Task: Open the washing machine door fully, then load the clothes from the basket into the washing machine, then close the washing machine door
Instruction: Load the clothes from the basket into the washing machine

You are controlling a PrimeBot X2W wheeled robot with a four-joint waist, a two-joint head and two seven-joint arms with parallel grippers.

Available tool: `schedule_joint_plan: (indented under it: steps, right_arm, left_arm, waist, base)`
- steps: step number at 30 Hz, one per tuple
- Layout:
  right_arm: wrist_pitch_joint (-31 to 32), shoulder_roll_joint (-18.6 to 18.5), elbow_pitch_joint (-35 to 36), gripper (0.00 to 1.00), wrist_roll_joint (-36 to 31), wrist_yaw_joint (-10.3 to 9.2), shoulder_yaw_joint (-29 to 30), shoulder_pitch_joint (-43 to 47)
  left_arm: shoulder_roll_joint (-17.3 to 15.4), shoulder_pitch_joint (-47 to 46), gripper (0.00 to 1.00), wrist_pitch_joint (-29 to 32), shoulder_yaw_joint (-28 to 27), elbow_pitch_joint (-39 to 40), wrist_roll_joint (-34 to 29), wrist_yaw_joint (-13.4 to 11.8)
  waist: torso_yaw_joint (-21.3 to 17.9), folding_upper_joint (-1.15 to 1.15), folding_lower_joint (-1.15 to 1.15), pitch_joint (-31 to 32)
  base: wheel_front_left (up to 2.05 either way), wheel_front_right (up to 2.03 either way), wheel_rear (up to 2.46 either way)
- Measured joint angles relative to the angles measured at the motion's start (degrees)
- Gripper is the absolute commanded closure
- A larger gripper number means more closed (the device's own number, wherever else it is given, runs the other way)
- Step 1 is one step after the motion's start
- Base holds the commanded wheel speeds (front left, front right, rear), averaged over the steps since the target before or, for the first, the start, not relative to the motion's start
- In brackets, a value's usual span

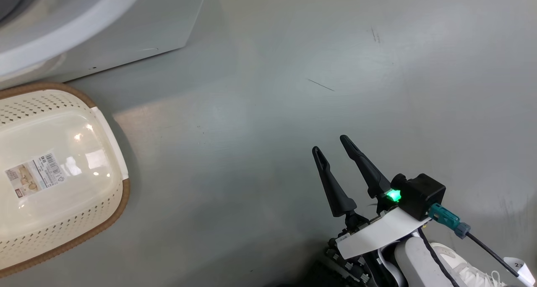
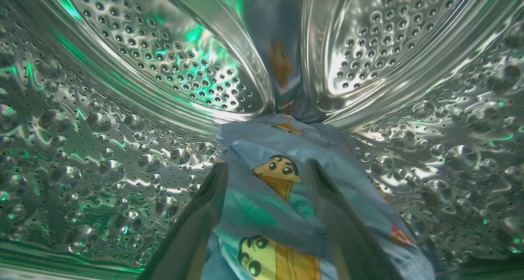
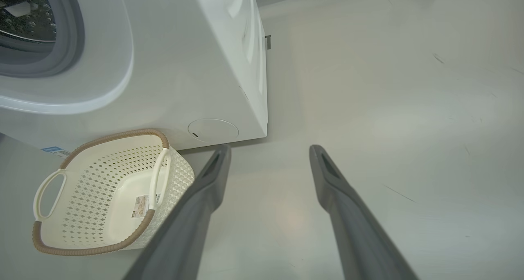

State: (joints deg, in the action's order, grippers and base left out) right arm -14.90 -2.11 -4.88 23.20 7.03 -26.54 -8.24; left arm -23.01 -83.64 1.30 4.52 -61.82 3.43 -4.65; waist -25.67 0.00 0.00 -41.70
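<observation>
The left hand (image 2: 267, 167) is seen inside the drum (image 2: 163, 46) with its two dark fingers (image 2: 204, 214) spread wide. Nothing is pinched between them. The clothes (image 2: 262, 214) are found below and between those fingers, on the drum's dimpled steel wall, and they reach to the edge where that wall meets the perforated back plate. The fabric is light blue, crumpled into soft folds, and printed with cartoon figures in orange-brown and yellow with black hair. A blurred blue shape is seen on the raised rib at the back; whether it is fabric or a reflection cannot be told.

The right hand (image 1: 330, 144) is held over the grey floor (image 1: 293, 69), jaws wide apart and holding nothing, well apart from the basket (image 1: 121, 203). The cream perforated basket, with its brown woven-look rim and looped handles, is set on the floor just beside the lower front edge of the white washing machine (image 3: 184, 67). A paper label (image 3: 141, 206) is seen on its bare bottom. The grey gasket (image 3: 69, 46) is visible around the machine's opening.
</observation>
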Motion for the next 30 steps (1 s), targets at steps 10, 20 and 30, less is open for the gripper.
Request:
schedule_joint_plan:
  steps: [10,20,30]
  right_arm:
    - [0.00,-0.09,-0.42,0.00,-0.80,0.00,1.33,-0.81]
    - [0.01,-0.16,-1.25,0.00,-2.16,0.00,3.44,-1.91]
    - [0.00,-0.20,-2.66,0.00,-2.98,0.00,5.27,-1.81]
  left_arm:
    - [3.20,0.05,0.00,0.91,-2.56,-2.59,3.49,0.00]
    - [6.38,5.16,0.00,-2.48,-4.59,-5.20,6.50,-0.46]
    - [9.92,10.80,0.00,-6.42,-4.93,-7.73,8.32,0.19]
  waist:
    - [1.92,0.00,0.00,1.98]
    - [3.89,0.00,0.00,5.65]
    - [6.32,0.00,-0.01,10.81]
  base:
    - [0.00,0.00,0.00]
    - [0.00,0.00,0.00]
    - [0.00,0.00,0.00]
